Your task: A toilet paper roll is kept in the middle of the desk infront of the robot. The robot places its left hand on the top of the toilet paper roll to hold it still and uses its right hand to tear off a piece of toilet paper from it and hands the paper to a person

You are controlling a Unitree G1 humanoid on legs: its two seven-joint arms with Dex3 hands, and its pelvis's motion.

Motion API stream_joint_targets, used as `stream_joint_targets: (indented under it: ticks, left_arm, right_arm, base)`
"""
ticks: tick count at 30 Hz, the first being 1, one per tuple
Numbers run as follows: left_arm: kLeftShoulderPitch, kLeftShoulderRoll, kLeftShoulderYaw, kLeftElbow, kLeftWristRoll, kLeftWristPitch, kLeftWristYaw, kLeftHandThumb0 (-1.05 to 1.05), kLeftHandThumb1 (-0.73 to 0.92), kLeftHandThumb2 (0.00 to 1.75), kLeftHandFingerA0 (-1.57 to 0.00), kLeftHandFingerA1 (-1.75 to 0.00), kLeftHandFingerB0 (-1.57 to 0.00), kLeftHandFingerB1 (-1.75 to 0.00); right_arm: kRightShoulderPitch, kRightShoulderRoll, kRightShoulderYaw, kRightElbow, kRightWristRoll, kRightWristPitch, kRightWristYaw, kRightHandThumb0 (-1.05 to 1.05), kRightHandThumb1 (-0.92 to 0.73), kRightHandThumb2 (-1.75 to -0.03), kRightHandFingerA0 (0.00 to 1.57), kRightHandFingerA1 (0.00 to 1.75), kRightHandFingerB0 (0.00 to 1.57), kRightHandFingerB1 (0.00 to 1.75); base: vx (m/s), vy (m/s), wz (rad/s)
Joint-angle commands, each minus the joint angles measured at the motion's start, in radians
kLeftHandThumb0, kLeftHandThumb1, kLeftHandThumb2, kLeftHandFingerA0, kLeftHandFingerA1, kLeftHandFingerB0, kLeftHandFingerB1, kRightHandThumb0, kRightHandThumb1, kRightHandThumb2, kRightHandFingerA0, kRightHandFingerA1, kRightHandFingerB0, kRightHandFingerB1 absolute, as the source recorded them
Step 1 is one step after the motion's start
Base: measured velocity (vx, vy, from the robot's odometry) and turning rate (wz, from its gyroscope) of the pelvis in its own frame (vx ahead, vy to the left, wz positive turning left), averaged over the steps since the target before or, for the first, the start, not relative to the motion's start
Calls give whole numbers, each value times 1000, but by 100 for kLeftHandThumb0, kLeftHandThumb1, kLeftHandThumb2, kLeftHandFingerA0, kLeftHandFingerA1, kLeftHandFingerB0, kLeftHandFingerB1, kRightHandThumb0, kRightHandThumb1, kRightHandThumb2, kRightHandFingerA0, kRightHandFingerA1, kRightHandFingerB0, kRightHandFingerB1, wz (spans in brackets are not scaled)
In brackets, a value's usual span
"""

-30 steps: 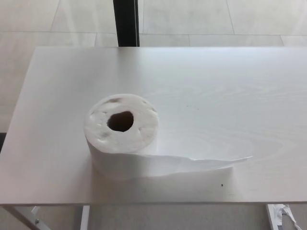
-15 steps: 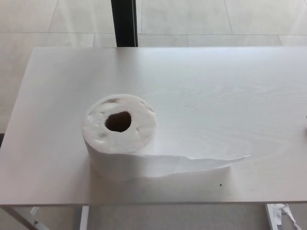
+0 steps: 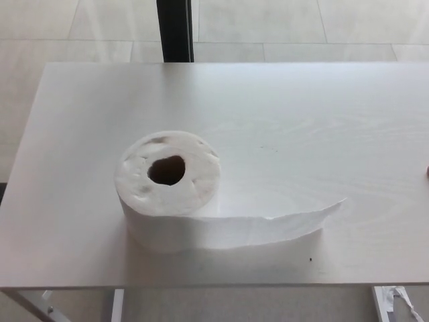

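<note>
Since the earlier frames, the loose tail (image 3: 281, 225) of paper had lifted a little at its far-right tip; the roll itself had kept its place.

Hands: neither of the robot's hands showed in the head view, so whether their fingers were apart or together could not be told. A small pinkish shape (image 3: 426, 172) sat at the right edge of the picture, too little of it visible to identify.

Toilet paper roll (image 3: 168, 189): stood on end on the desk (image 3: 301, 114), left of centre and toward the near edge, its dark core hole facing up. Top face dimpled and uneven.

Tail: ran from the roll's near side to the right, lying along the desk surface and ending in a ragged edge, still joined to the roll.

Desk: pale white wood grain, a small dark speck (image 3: 310, 259) near its near edge.

Beyond: pale tiled floor (image 3: 80, 27) and a dark upright post (image 3: 175, 30) past the far edge.
</note>
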Motion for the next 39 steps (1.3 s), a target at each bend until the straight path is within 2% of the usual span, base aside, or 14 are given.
stream_joint_targets:
  ticks: [1, 10, 13, 14, 19, 20, 22, 25, 26, 28, 32, 35, 38, 39]
  left_arm:
    - [-437, 104, -297, -464, -61, 451, 29, -47, 85, 64, -24, -51, -21, -39]
    - [-584, -27, -540, -452, 59, 369, -20, -52, 60, 102, -36, -63, -18, -50]
    - [-575, -47, -560, -477, 59, 362, -6, -59, 81, 65, -31, -53, -31, -42]
    - [-580, -67, -588, -497, 74, 384, 15, -61, 80, 64, -72, -99, -30, -43]
    - [-565, -90, -644, -546, 99, 432, 38, -58, 81, 63, -83, -92, -30, -44]
    - [-554, -90, -658, -564, 103, 457, 40, -58, 80, 63, -106, -154, -35, -42]
    - [-546, -93, -672, -577, 107, 470, 40, -59, 80, 63, -115, -159, -33, -41]
    - [-528, -110, -695, -585, 121, 442, 42, -58, 79, 63, -108, -150, -33, -42]
    - [-521, -104, -715, -588, 140, 424, 37, -60, 80, 64, -50, -73, -34, -42]
    - [-510, -97, -756, -595, 171, 408, 32, -61, 77, 62, -71, -108, -35, -42]
    - [-496, -86, -793, -587, 207, 358, 24, -62, 74, 64, -46, -74, -35, -44]
    - [-456, -59, -863, -596, 293, 342, 38, -57, 60, 103, -96, -112, -27, -53]
    - [-433, -61, -889, -593, 317, 325, 45, -57, 76, 67, -100, -156, -40, -46]
    - [-408, -65, -905, -587, 322, 297, 42, -62, 64, 103, -35, -62, -32, -55]
  right_arm:
    - [-123, 120, 318, -529, -56, 163, -8, -68, -47, -87, 35, 54, 25, 43]
    - [-89, 176, 633, -603, -312, 128, 51, -68, -58, -59, 39, 49, 42, 34]
    - [-83, 164, 690, -615, -364, 141, 50, -69, -58, -59, 40, 52, 41, 34]
    - [-83, 159, 722, -603, -396, 132, 49, -70, -60, -59, 43, 53, 43, 35]
    - [-105, 128, 814, -604, -457, 168, 66, -70, -48, -88, 42, 60, 35, 48]
    - [-109, 126, 847, -595, -492, 177, 68, -73, -61, -59, 50, 57, 43, 37]
    - [-118, 123, 874, -574, -508, 170, 69, -73, -60, -60, 50, 58, 43, 37]
    - [-135, 117, 921, -547, -555, 132, 57, -75, -64, -59, 46, 70, 39, 45]
    - [-137, 117, 933, -538, -565, 104, 50, -73, -64, -59, 47, 67, 42, 44]
    - [-139, 111, 955, -528, -579, 64, 46, -74, -65, -60, 41, 64, 41, 44]
    - [-148, 92, 985, -559, -617, 112, 59, -77, -68, -60, 43, 77, 39, 46]
    - [-143, 79, 1004, -571, -643, 73, 47, -80, -73, -62, 37, 72, 36, 50]
    - [-146, 71, 1017, -584, -668, 68, 42, -84, -61, -74, 34, 66, 33, 50]
    - [-142, 68, 1028, -603, -693, 79, 42, -82, -76, -63, 32, 64, 35, 45]
  base:
    - [0, 0, 0]
    - [0, 0, 0]
    - [0, 0, 0]
    - [0, 0, 0]
    - [0, 0, 0]
    - [0, 0, 0]
    - [0, 0, 0]
    - [0, 0, 0]
    - [0, 0, 0]
    - [0, 0, 0]
    - [0, 0, 0]
    - [0, 0, 0]
    - [0, 0, 0]
    - [0, 0, 0]
